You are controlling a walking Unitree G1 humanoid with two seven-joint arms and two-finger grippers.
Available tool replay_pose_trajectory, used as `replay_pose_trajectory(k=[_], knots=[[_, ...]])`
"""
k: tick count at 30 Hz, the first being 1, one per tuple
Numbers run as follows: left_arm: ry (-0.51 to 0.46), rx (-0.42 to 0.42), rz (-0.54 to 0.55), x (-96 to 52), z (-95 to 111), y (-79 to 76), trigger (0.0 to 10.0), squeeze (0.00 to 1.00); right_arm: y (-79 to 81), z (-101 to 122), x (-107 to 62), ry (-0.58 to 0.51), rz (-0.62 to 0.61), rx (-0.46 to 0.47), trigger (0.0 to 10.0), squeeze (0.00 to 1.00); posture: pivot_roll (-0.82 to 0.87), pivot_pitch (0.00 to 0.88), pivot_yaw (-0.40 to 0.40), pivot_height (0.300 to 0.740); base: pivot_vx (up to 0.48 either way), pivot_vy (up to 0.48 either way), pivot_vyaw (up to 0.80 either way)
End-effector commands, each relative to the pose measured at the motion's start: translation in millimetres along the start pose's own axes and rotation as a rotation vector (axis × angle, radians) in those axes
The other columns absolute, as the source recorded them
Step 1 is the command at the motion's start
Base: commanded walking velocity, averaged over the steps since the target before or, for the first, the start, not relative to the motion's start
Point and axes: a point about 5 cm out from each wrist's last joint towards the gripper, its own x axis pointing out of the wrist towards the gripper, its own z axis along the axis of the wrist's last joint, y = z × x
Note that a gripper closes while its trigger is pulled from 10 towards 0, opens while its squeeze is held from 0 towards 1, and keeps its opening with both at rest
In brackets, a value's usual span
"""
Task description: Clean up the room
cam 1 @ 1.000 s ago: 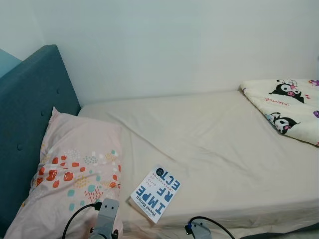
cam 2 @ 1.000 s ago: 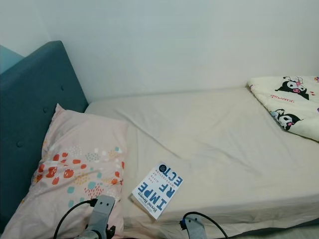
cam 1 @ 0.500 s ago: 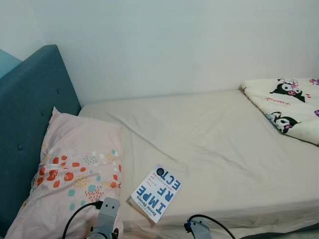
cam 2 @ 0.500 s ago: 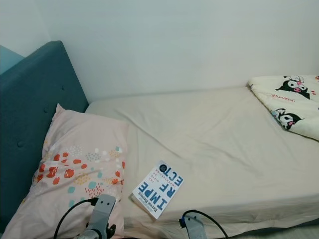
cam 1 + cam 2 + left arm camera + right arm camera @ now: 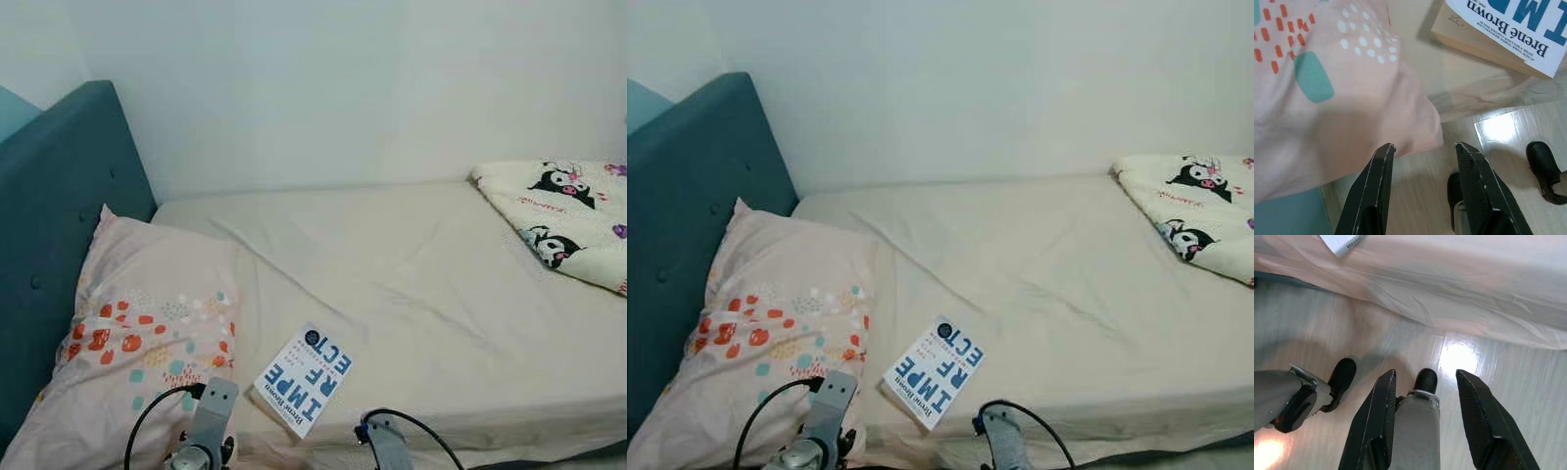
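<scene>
One book (image 5: 305, 379) lies flat near the bed's (image 5: 411, 284) near edge, just right of one patterned pillow (image 5: 137, 343). One cartoon-print blanket (image 5: 568, 215) sits far right. A teal headboard (image 5: 49, 245) stands left. Left gripper (image 5: 1425, 147) and right gripper (image 5: 1425, 374) hang low over pale wood floor (image 5: 1528, 382), fingers spread and empty.

Head stereo pair down onto bed (image 5: 411, 294); both wrist cameras floorward, sharing book (image 5: 1508, 29).

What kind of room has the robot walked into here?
Most likely a bedroom: a bed with a beige fitted sheet, a teal padded headboard, a pink patterned pillow, and a folded cartoon-print blanket. A blue-and-white paperback book lies near the bed's edge.
</scene>
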Motion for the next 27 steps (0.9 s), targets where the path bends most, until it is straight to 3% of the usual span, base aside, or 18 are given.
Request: replay_pose_trajectory(k=[1, 16, 17, 19, 22, 27], knots=[[0.015, -0.001, 0.018, -0.3, -2.4, 7.6, 10.0, 0.00, 2.9, 0.2, 0.4, 0.003, 0.009, -0.006, 10.0, 0.00, 0.08, 0.000, -0.031, 0.740, 0.000, 0.000, 0.00], [0.003, -0.003, 0.063, -1.1, -0.2, 28.2, 10.0, 0.00, 0.6, -13.2, -1.7, 0.025, 0.018, 0.006, 10.0, 0.00, 0.12, 0.000, -0.053, 0.740, 0.000, 0.000, 0.00], [0.028, -0.018, 0.074, -3.3, -9.3, 32.2, 10.0, 0.00, 1.0, -20.2, -2.6, 0.032, 0.007, 0.078, 10.0, 0.00, 0.12, 0.000, -0.024, 0.740, 0.000, 0.000, 0.00], [0.041, -0.007, 0.065, -4.3, -14.5, 29.5, 10.0, 0.00, -1.0, -22.0, -3.1, 0.030, -0.006, 0.129, 10.0, 0.00, 0.12, 0.000, -0.021, 0.740, 0.000, 0.000, 0.00], [0.041, 0.000, 0.063, -4.4, -14.9, 28.6, 10.0, 0.00, -1.5, -22.0, -3.1, 0.029, -0.007, 0.134, 10.0, 0.00, 0.12, 0.000, -0.021, 0.740, 0.000, 0.000, 0.00], [0.030, 0.007, 0.025, -2.7, -11.3, 14.4, 10.0, 0.00, -7.2, -24.1, -4.2, 0.043, -0.014, 0.075, 10.0, 0.00, 0.09, 0.000, -0.017, 0.740, 0.000, 0.000, 0.00]])
